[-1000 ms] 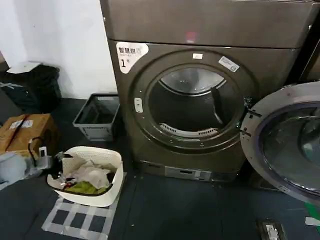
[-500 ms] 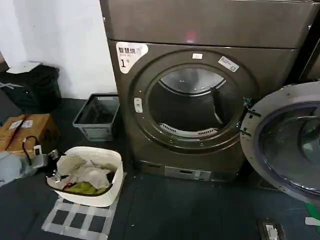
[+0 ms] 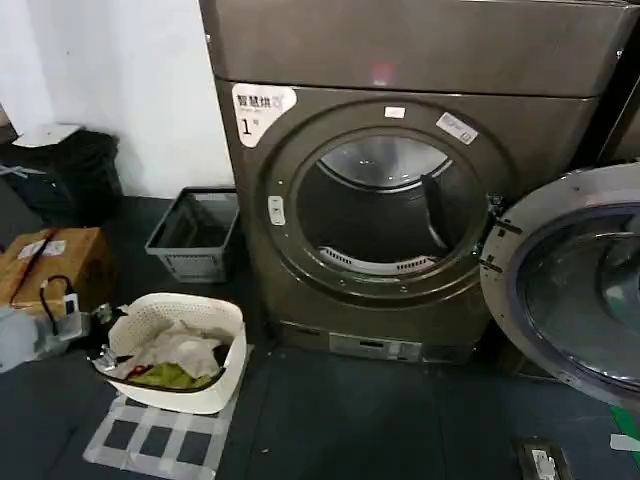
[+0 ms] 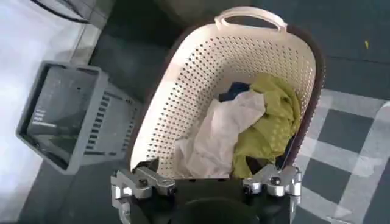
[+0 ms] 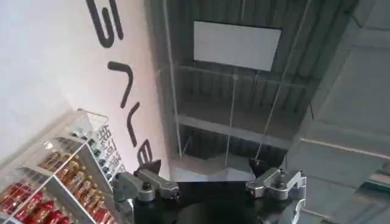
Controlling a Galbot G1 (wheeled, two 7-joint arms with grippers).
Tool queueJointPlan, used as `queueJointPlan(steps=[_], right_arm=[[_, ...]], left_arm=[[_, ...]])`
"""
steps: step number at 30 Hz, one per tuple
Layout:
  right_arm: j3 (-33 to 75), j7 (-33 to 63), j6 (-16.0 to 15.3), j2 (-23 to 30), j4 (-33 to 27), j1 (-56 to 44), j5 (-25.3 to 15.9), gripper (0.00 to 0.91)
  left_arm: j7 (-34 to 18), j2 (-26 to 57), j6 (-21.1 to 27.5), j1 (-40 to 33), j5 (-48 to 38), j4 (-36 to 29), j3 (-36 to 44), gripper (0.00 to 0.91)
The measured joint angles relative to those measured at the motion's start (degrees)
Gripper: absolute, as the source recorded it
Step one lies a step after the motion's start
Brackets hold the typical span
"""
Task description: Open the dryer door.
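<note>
The bronze-grey dryer (image 3: 300,290) with the white "1" sticker (image 3: 258,108) stands ahead, its steel drum (image 3: 385,215) exposed. The dryer door (image 3: 575,290) is swung wide open to the right on its hinge, grey inner face and dark glass toward me. My left gripper (image 3: 100,335) hangs low at the far left by the rim of a white laundry basket (image 3: 190,385); from the left wrist the gripper (image 4: 207,167) stands open over the basket's clothes (image 4: 244,131), holding nothing. My right gripper (image 5: 204,167) is open and points up at a ceiling, far from the door.
A grey crate (image 3: 195,235) sits on the floor left of the dryer, a cardboard box (image 3: 55,265) and a black bag (image 3: 70,175) farther left. A checked mat (image 3: 160,445) lies under the basket. Dark floor in front of the dryer is free.
My left gripper has drawn back a little to the left, still at the basket's rim. The dryer door has stayed open in the same place.
</note>
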Motion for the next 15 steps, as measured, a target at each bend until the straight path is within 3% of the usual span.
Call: queueJointPlan(steps=[15], right_arm=[[0.09, -0.48, -0.21, 0.16, 0.16, 0.14, -0.17, 0.907]], left_arm=[[1.03, -0.56, -0.38, -0.26, 1.29, 1.58, 0.11, 0.907]])
